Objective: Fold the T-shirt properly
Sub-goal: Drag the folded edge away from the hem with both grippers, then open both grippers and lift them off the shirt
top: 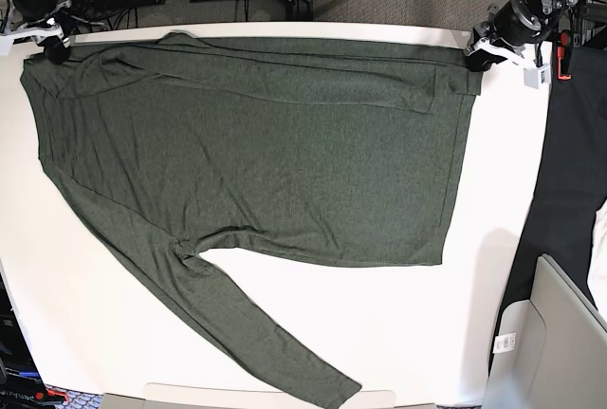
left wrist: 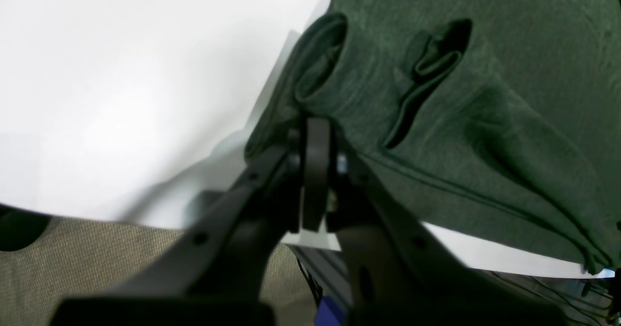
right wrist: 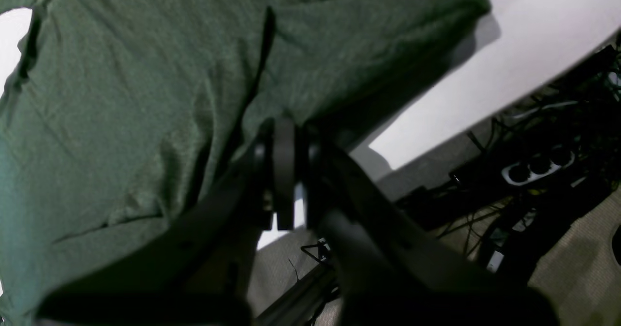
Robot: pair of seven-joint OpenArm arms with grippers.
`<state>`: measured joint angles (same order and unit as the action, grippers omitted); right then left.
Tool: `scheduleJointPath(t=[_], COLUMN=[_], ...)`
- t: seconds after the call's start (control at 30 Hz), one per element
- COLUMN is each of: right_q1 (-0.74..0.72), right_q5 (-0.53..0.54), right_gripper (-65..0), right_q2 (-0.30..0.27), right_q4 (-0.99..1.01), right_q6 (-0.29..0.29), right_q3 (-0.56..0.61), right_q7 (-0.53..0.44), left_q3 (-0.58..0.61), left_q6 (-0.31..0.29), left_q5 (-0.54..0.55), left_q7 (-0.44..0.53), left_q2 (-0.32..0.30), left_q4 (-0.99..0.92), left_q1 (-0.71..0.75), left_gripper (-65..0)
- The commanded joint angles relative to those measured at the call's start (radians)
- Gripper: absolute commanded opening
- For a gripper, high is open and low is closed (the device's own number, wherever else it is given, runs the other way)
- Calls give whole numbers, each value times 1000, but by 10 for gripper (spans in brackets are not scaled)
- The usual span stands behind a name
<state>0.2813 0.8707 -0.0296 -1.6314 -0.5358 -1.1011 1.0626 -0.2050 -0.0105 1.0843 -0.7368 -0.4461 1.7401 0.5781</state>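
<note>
White table [top: 493, 314] under spread green T-shirt [top: 285, 172]

No legible text anywhere.

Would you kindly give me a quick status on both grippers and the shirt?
Left gripper and right gripper shut on the T-shirt's far edge. One sleeve folded over, other sleeve trailing toward near edge. White table; nothing in the way.
</note>
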Motion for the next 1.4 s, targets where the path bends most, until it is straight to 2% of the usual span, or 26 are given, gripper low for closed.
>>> scheduleJointPath(t=[0.0,0.1,0.17,0.43,0.77,1.03,1.37], right_q1=[9,11,11,12,83,89,54], right_q5=[20,20,20,25,146,157,155], right_gripper=[-568,-465,-435,-434,-433,-433,-433], right_q2=[-16,-10,-2,-2,-8,-11,-11], right_q4=[-17,-17,-17,-22,-22,-22,-22], right_q6=[-4,-2,-4,-7,-8,-8,-8], right_q3=[-7,-7,-7,-7,-81,-109,-103], right_q7=[-20,-20,-20,-20,-18,-18,-18], left_q3=[-7,-7,-7,-11,-12,-12,-136], left_q6=[1,1,1,1,1,1,1], left_q5=[3,3,3,6,6,4,6], left_q7=[4,4,4,7,1,6,1], left_q2=[-12,-12,-10,-10,-13,-16,-13], left_q4=[14,14,14,44,48,48,77], left_q1=[4,4,4,9,9,43,56], left_gripper=[-650,-650,-650,-650,-650,-650,-650])
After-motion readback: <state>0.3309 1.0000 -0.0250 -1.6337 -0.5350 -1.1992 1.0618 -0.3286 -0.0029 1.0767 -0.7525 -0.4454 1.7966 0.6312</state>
